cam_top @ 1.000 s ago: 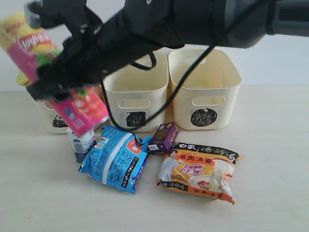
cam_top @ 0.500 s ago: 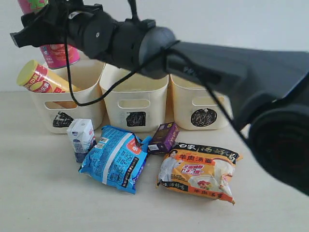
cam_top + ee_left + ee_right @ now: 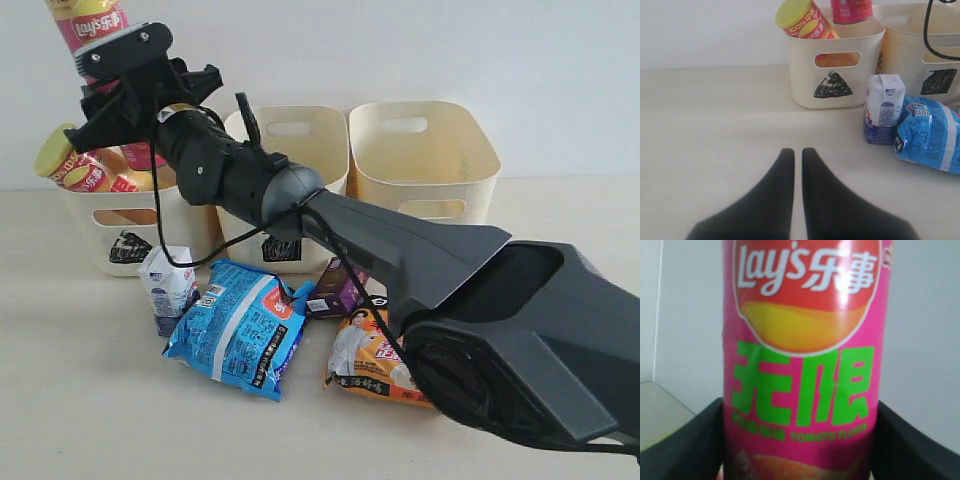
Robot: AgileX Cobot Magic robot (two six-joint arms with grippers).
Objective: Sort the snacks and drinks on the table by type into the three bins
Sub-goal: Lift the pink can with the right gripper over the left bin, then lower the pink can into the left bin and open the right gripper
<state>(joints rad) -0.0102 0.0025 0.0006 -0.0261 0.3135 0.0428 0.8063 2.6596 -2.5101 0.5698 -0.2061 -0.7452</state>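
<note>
Now: pink cardboard Lay's chip tube [image 3: 88, 20] above the triangle bin.
My right gripper [image 3: 118, 72] clamps it mid-body, jaws wide around it. Its long axis is near upright, with its foot over the cream plastic tub marked with a black triangle [image 3: 805, 85], beside the leaning yellow-red tube [image 3: 802, 17]. I judge the way in is straight down. My left gripper [image 3: 796, 155] is closed, empty, low over the table [image 3: 715, 125].

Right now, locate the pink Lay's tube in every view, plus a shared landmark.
Exterior: pink Lay's tube top left, in the right pincer, above the triangle bin.
Left wrist: its lower end at the top edge, over that bin.
Right wrist: fills the middle.
Landmark: triangle bin, exterior and left wrist only.
</note>
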